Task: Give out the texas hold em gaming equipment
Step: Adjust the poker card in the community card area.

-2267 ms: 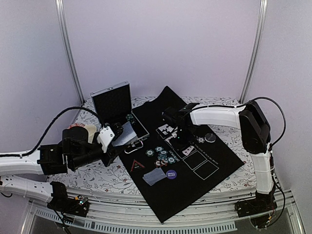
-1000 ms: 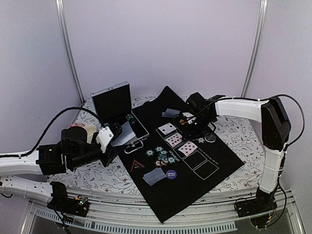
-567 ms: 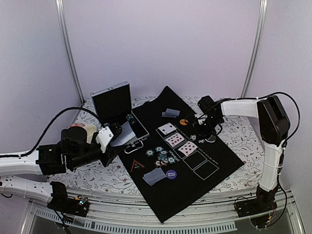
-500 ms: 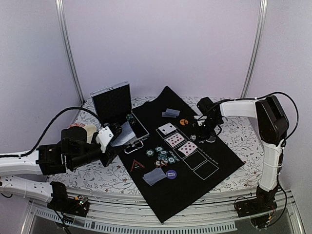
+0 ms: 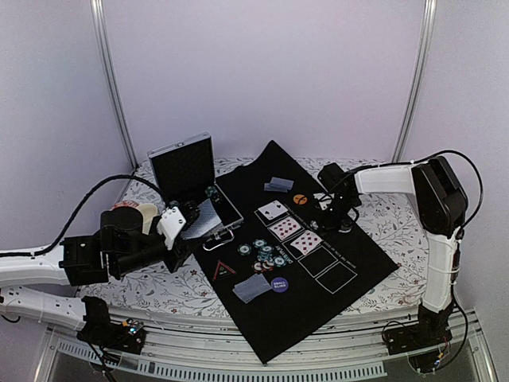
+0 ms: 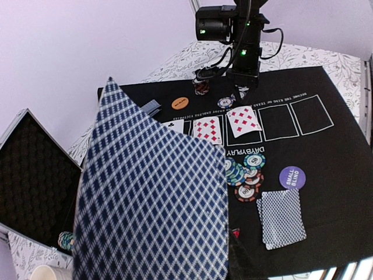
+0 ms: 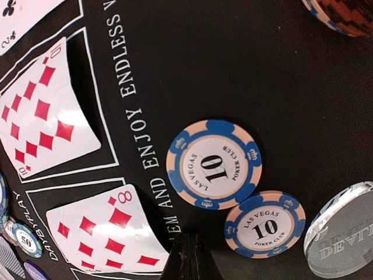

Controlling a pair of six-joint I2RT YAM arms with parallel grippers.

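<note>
My left gripper [image 5: 184, 225] is shut on blue-backed playing cards [image 6: 154, 198] that fill the left wrist view and hide the fingers. My right gripper [image 7: 191, 248] is shut and empty. It hangs low over the black mat [image 5: 318, 294], just short of two blue-edged "10" chips [image 7: 214, 164] [image 7: 265, 224]. A clear dealer button [image 7: 344, 230] lies beside them. Three face-up cards [image 5: 285, 228] lie in the mat's rectangles. A cluster of chips [image 5: 266, 253], a purple button [image 5: 279, 283], two face-down cards [image 5: 253, 288], a red-edged triangle [image 5: 223, 268] and an orange button [image 5: 300, 199] lie on the mat.
The open silver case [image 5: 191, 171] stands at the back left with some chips [image 5: 211, 191] in it. A pair of grey-backed cards [image 5: 278, 185] lies at the mat's far end. A chip stack [image 7: 344, 11] stands beyond my right gripper. A cup [image 5: 131, 211] stands by my left arm.
My right arm has left the face-up cards, swung right and back, and come down by the two chips at the mat's right side. My left arm has not moved.
</note>
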